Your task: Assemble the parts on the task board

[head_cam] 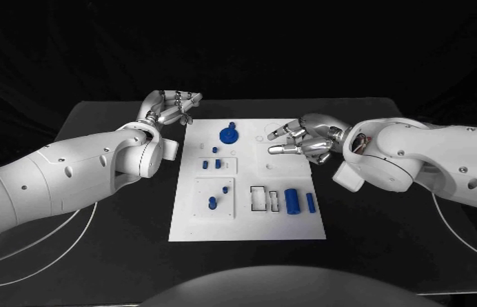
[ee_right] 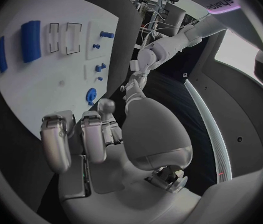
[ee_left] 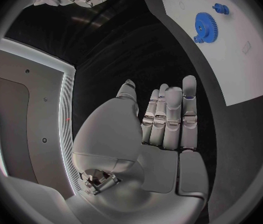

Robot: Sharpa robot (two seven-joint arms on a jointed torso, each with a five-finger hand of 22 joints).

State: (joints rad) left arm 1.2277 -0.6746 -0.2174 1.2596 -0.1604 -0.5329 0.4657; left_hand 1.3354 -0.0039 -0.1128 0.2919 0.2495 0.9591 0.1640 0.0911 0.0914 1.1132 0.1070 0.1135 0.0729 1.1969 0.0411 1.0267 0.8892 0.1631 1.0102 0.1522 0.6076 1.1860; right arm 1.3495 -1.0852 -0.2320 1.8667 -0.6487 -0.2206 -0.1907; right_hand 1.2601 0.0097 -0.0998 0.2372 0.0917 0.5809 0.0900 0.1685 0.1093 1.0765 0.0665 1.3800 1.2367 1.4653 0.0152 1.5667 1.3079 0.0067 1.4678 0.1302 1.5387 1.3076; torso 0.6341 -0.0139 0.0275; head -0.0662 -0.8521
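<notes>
The flat white rectangular task board (head_cam: 249,217) lies mid-bench on the black bench (head_cam: 119,252), with small blue plastic parts on it: a round blue toothed gear (head_cam: 229,136) near the far edge, short blue pegs (head_cam: 211,163) in the middle, and a thick blue cylinder (head_cam: 292,201) toward the near right. The left hand (head_cam: 171,108) hovers off the board's far left corner, fingers partly curled and holding nothing. The right hand (head_cam: 303,140) sits over the far right edge, fingers curled, nothing gripped. For a clean pick, I judge that one hand should descend squarely over a single part. No legible writing shows on the board.
</notes>
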